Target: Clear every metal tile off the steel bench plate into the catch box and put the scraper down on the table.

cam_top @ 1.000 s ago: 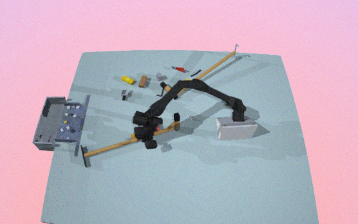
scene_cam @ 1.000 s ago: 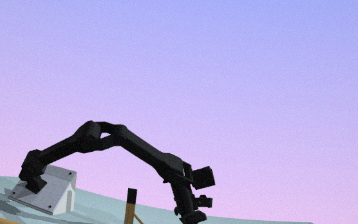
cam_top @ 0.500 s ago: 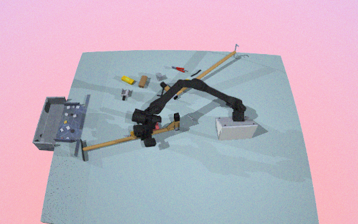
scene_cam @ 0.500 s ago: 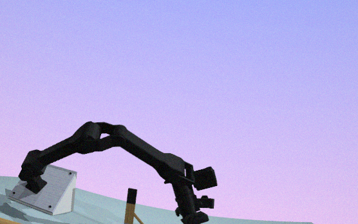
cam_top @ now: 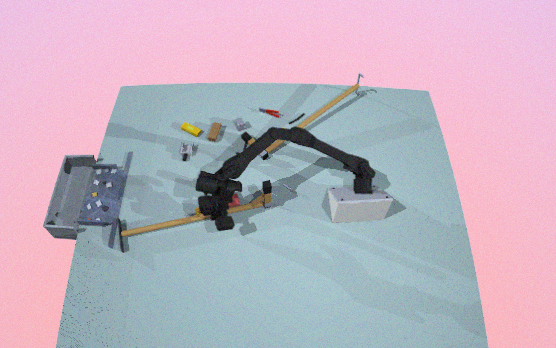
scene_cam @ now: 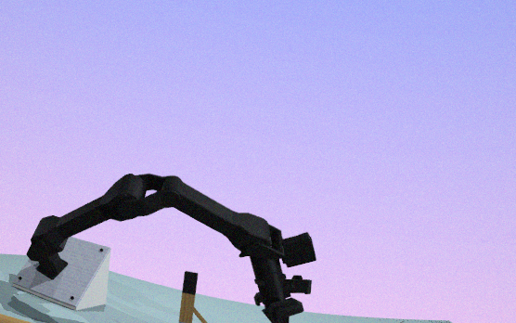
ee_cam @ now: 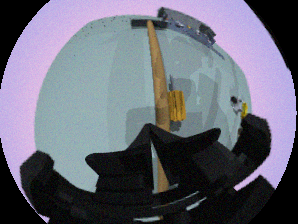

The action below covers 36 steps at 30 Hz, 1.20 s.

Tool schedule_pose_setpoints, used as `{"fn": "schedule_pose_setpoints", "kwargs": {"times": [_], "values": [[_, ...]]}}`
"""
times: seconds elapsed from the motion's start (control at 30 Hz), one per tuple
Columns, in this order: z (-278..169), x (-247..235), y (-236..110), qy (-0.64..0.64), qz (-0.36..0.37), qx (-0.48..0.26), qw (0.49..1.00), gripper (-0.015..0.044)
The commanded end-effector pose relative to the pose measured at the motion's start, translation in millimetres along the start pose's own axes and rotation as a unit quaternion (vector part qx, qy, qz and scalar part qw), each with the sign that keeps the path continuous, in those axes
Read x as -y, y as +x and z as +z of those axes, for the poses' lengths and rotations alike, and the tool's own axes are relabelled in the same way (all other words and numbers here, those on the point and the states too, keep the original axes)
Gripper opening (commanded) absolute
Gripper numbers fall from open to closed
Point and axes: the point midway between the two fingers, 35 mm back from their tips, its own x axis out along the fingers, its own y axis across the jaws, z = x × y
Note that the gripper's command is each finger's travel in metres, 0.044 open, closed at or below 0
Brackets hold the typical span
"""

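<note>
The long scraper [cam_top: 165, 224] [ee_cam: 159, 85] lies on the table with its wooden handle running left; its dark blade [cam_top: 123, 242] is at the near corner of the steel plate [cam_top: 113, 198], beside the plate's strip. The scraper's upright grip post [cam_top: 267, 188] [scene_cam: 189, 288] stands at its right end. Several small white, dark and yellow tiles [cam_top: 109, 185] are on the plate. The catch box [cam_top: 62, 231] is at the plate's far left end. My gripper [cam_top: 222, 221] [ee_cam: 150, 129] is shut, its tips low on the front side of the handle; nothing shows gripped. Their contact is hidden.
A yellow object [ee_cam: 177, 105] lies against the handle's back side, with a red thing [cam_top: 234, 200] near it. Behind lie a yellow block [cam_top: 191, 129], a brown block [cam_top: 215, 131], red pliers [cam_top: 271, 113], a silver clamp [cam_top: 186, 149] and a long hooked tool [cam_top: 327, 106].
</note>
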Motion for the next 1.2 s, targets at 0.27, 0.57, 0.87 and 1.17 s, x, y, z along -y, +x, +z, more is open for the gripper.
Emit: {"fn": "schedule_pose_setpoints", "kwargs": {"times": [0.27, 0.57, 0.87, 1.17], "values": [[23.0, -0.7, -43.9, 0.003, -0.002, 0.005, 1.000, 0.0000], [32.2, -1.1, -74.4, 0.003, -0.002, 0.005, 1.000, 0.0000], [36.9, -22.8, -86.1, 0.026, -0.016, 0.008, 0.999, 0.0000], [39.4, -39.3, -93.6, 0.044, -0.029, 0.011, 0.999, 0.0000]]}}
